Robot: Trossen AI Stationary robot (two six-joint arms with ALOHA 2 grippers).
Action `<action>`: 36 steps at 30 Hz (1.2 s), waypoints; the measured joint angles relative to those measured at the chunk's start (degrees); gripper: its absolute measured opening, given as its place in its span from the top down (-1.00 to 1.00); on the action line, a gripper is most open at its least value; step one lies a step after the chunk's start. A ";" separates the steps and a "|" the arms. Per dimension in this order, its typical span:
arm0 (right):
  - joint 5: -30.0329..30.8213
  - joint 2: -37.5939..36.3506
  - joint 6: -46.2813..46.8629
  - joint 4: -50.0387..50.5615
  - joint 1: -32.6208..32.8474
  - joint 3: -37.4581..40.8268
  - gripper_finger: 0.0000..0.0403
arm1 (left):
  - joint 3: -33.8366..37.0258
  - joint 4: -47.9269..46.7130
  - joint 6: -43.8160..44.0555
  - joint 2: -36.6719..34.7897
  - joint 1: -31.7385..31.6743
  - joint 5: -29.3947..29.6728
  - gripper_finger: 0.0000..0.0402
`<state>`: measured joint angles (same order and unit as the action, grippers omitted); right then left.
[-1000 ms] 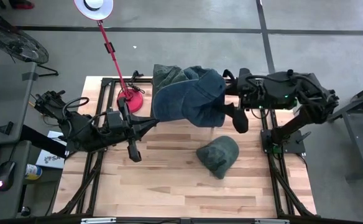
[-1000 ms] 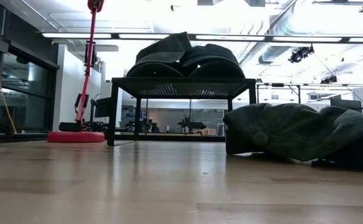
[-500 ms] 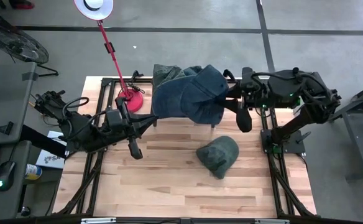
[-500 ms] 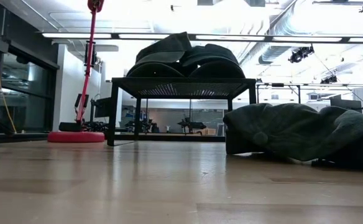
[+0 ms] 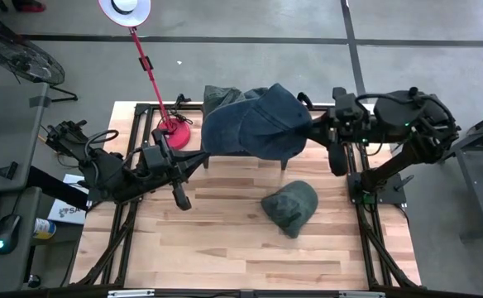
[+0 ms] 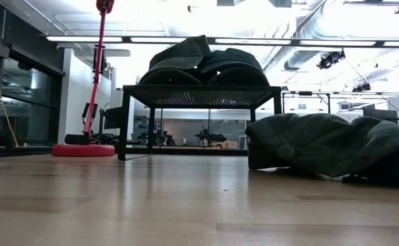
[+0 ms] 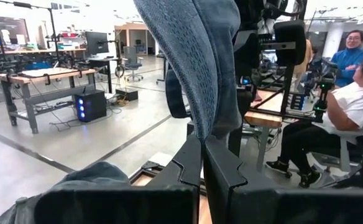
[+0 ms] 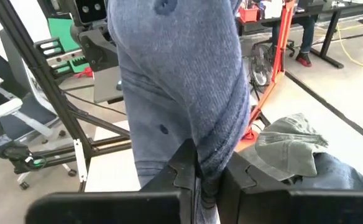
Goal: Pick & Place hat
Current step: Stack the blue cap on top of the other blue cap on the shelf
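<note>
The blue woven fabric hat [image 5: 258, 128] hangs stretched above the black metal rack [image 5: 225, 112] at upper centre of the high view, its right edge drawn further right than a second ago; the right gripper [image 8: 207, 168], then spread wide, has clamped shut on that edge and pulled back rightward; the left gripper [image 7: 202, 163] stays pinched shut on the left edge; a dark green cloth cap [image 5: 291, 207] lies unmoved on the pale wooden table [image 5: 225, 248].
</note>
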<state>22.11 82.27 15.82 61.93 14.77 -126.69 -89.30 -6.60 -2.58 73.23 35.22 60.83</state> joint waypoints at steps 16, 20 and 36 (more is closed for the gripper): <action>-0.69 -0.27 -2.88 -0.04 -0.33 0.00 0.90 | 0.00 -5.81 1.55 0.00 0.00 -0.23 0.70; -3.24 -0.28 -3.05 -0.04 -1.79 0.00 0.90 | 0.00 -8.57 1.62 0.00 0.02 0.98 0.55; -17.81 0.72 -5.84 -0.01 -14.02 -0.09 0.90 | 0.00 -11.14 1.54 0.00 0.02 4.73 0.44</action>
<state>4.30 82.99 9.98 61.92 0.75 -126.78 -89.30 -17.74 -1.04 73.23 35.24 65.56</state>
